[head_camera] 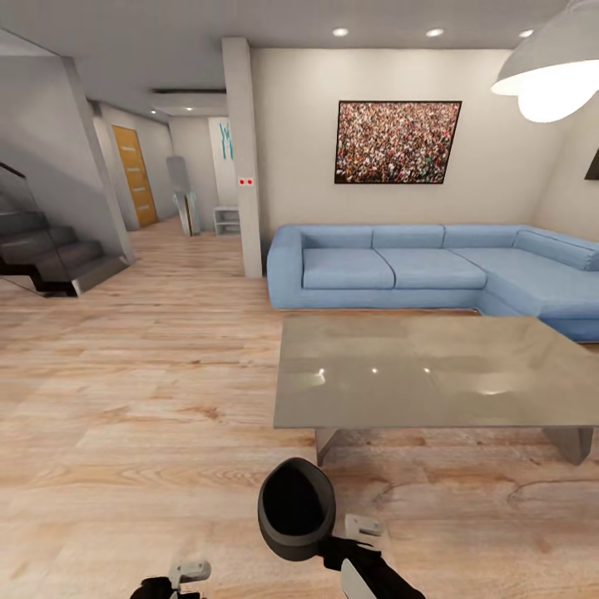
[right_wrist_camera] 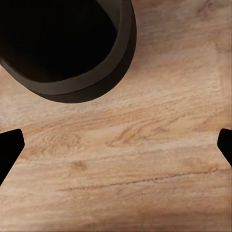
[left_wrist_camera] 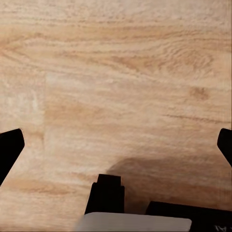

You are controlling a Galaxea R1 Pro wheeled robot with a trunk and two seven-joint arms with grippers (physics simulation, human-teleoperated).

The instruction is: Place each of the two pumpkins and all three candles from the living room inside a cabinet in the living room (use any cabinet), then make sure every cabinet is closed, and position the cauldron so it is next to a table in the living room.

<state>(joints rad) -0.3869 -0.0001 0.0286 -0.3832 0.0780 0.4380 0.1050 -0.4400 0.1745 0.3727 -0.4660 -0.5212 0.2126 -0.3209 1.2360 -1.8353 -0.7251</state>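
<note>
The cauldron [head_camera: 296, 507], a small matte black pot, is on the wood floor just in front of the table's [head_camera: 433, 370] near left leg, with its wide mouth tipped toward me. In the right wrist view the cauldron [right_wrist_camera: 67, 43] lies beyond my right gripper [right_wrist_camera: 116, 145], which is open with only floor between its dark fingertips [right_wrist_camera: 9, 147]. My left gripper [left_wrist_camera: 116, 145] is open too, over bare floorboards. Both arms sit low in the head view, the right gripper [head_camera: 359, 532] close beside the cauldron. The pumpkins, candles and cabinet are out of view.
A blue corner sofa [head_camera: 433, 270] stands behind the table along the back wall. A square pillar [head_camera: 245, 158] rises left of it, with a hallway and dark stairs [head_camera: 50, 258] farther left. Open wood floor [head_camera: 133, 391] stretches left of the table.
</note>
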